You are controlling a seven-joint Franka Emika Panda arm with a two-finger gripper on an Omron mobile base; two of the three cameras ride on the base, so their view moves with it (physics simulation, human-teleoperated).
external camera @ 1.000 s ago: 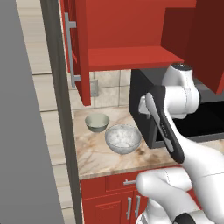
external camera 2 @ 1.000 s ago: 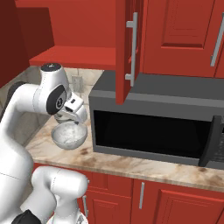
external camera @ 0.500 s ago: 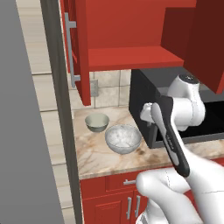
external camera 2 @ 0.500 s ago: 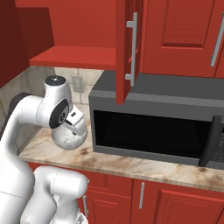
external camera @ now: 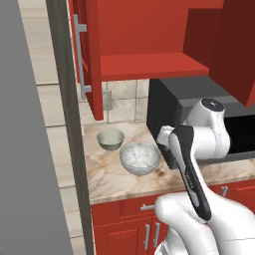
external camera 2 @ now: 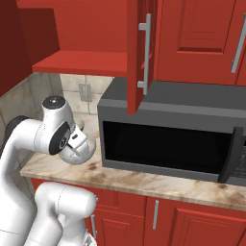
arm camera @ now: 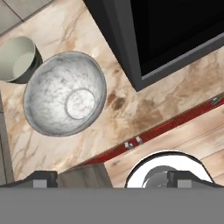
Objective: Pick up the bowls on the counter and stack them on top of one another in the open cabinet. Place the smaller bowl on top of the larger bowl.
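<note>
Larger bowl (arm camera: 64, 99): white-grey marbled, speckled, paler ring at the base. Smaller bowl (arm camera: 17, 59): dull grey-green outside, pale inside. Counter (external camera: 112, 177): beige marble, brown veins, darker brown blotches near the microwave. Open cabinet (external camera: 149, 64): red shelf and walls, silver bar handle on the door. Microwave (external camera 2: 168, 139): dark grey shell, black glass front. Low cabinets (external camera 2: 158, 218): red, short silver handles. Backsplash (external camera: 122, 99): pale grey-beige tile. Arm (external camera: 199, 144): white with dark joints.

The white arm rises from the base, bends at a dark elbow and folds forward, its wrist turned so the hand points straight down. The gripper (arm camera: 111, 177) hangs with its jaws spread wide, its two dark fingertips (arm camera: 41, 178) far apart, holding nothing.
</note>
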